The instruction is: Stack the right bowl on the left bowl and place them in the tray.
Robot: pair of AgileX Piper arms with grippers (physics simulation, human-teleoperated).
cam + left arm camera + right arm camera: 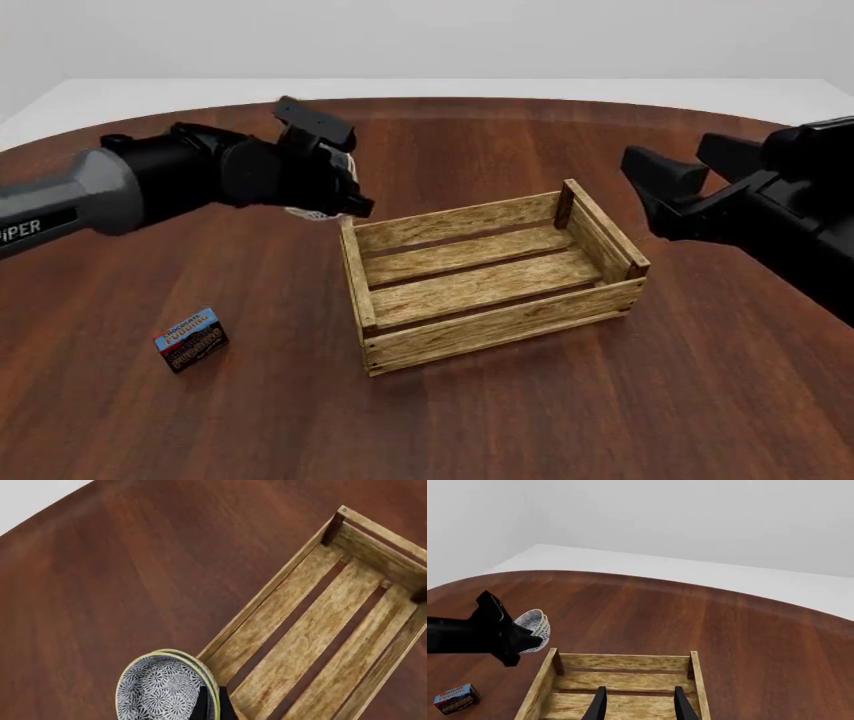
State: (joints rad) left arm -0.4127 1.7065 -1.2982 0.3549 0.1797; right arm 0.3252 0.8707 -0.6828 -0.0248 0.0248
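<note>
The right bowl and the left bowl are nested as one stack [160,690], speckled blue-grey inside, with two cream rims showing. My left gripper [213,702] is shut on the stack's rim, one finger inside and one outside. In the front view the stack [316,212] is mostly hidden behind the left gripper [340,195], tilted on edge in the air just beyond the tray's [494,320] left end. The right wrist view shows the stack [534,622] beside the tray [620,661]. My right gripper [667,195] hangs open above the tray's right side, its fingers [599,705] apart.
A small blue-red box [191,340] lies on the dark wood table left of the tray, also seen as the box [455,698] in the right wrist view. The tray's slatted floor [313,630] holds nothing. The round table's edge [441,98] curves at the back.
</note>
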